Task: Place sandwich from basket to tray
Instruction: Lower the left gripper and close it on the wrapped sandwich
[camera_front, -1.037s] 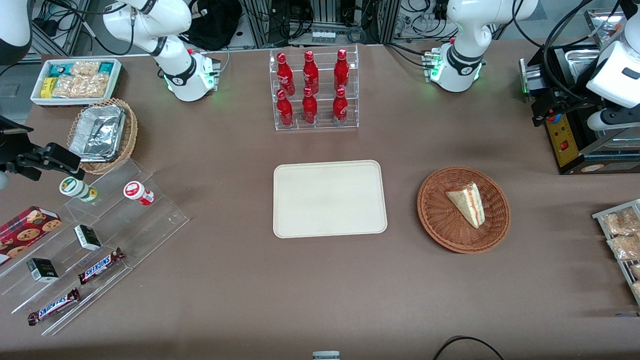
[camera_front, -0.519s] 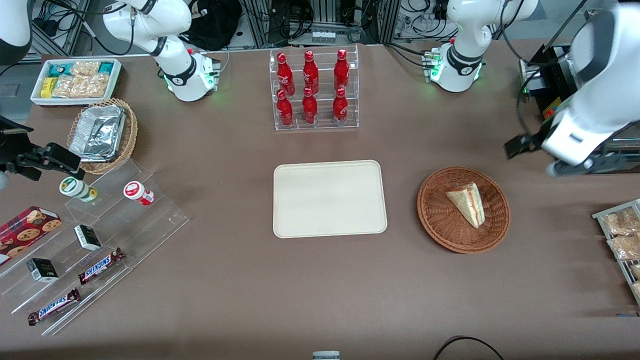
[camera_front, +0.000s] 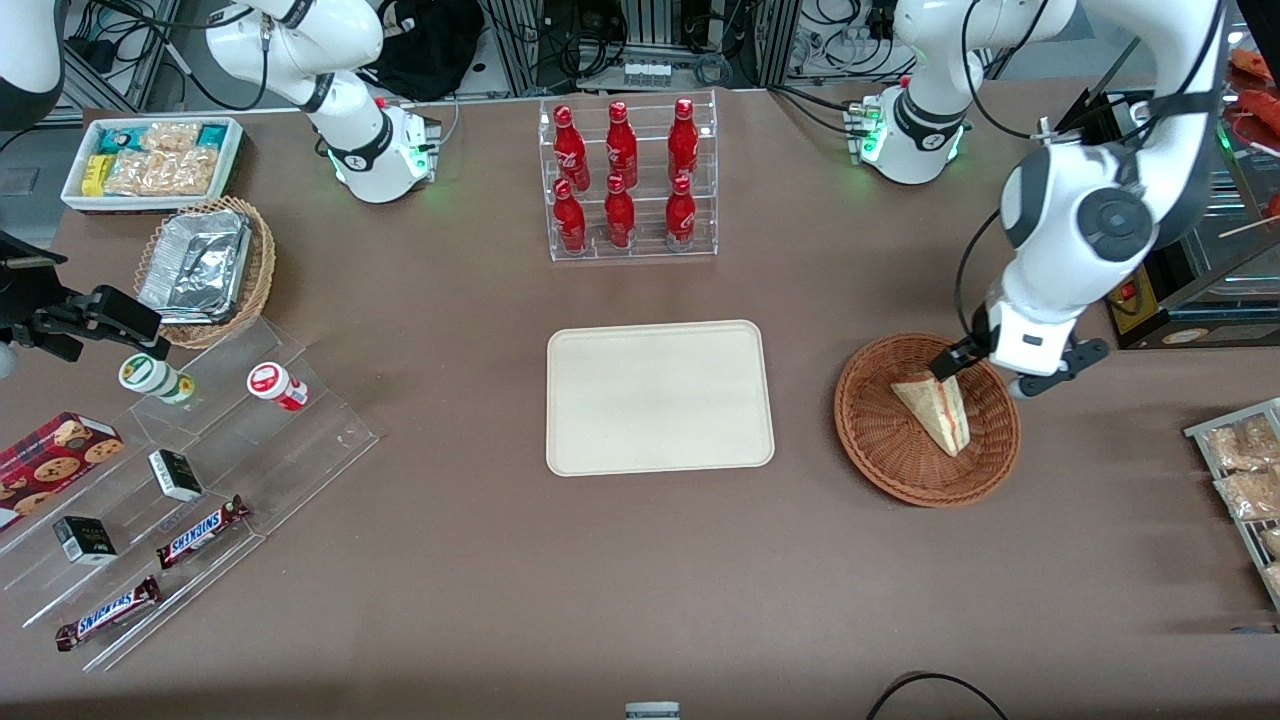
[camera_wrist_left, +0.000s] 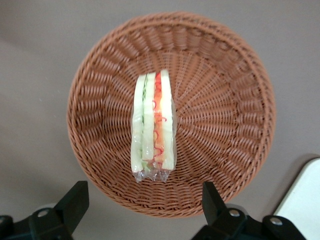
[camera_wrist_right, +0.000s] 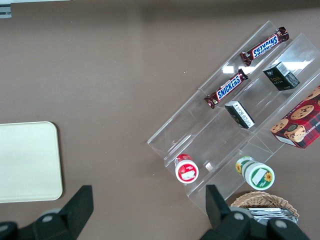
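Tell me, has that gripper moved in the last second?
Yes. The gripper has swung in from the working arm's end of the table and now hangs open above the basket, over the sandwich; basket and sandwich lie as before.

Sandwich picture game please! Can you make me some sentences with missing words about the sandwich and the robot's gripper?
1. The sandwich lies inside the round woven ____.
2. The gripper hovers above the basket with its fingers ____.
3. The cream tray has ____ on it.
4. The rack nearest the robot bases holds six red ____.

Missing words: basket; open; nothing; bottles
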